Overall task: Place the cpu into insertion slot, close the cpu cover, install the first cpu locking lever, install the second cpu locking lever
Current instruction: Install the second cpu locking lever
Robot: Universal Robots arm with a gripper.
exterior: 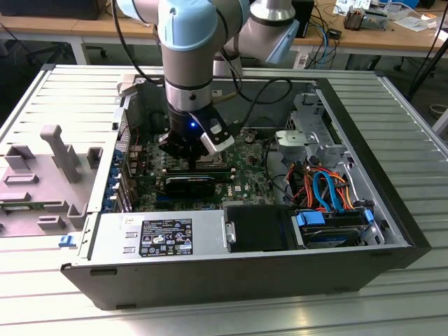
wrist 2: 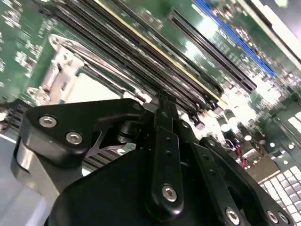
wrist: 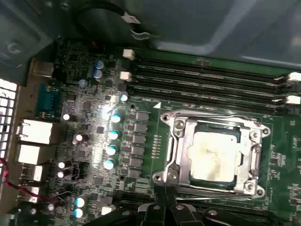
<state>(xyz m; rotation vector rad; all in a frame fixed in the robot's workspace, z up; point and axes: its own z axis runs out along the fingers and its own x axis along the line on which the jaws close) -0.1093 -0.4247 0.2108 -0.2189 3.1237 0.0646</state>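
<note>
In the first wrist view the cpu [wrist: 214, 157], a silver-grey square, lies flat in the insertion slot [wrist: 171, 178]. The cpu cover [wrist: 181, 150], a silver frame, lies down around the chip. My gripper [wrist: 165, 207] sits just off the socket's edge, its black fingers together with nothing between them. In the second wrist view the gripper [wrist 2: 162, 101] stands low over the board, its tips beside a thin silver locking lever [wrist 2: 94, 59] that runs along the socket. In the exterior view the gripper [exterior: 187, 155] reaches down inside the open computer case, covering the socket.
Long black memory slots [wrist: 207, 77] run beside the socket. A black card [exterior: 190, 183] and the power supply box [exterior: 161, 234] lie nearer the case's front wall. Orange and blue cables [exterior: 325, 189] fill the exterior view's right. A grey fixture [exterior: 59, 150] stands outside the case.
</note>
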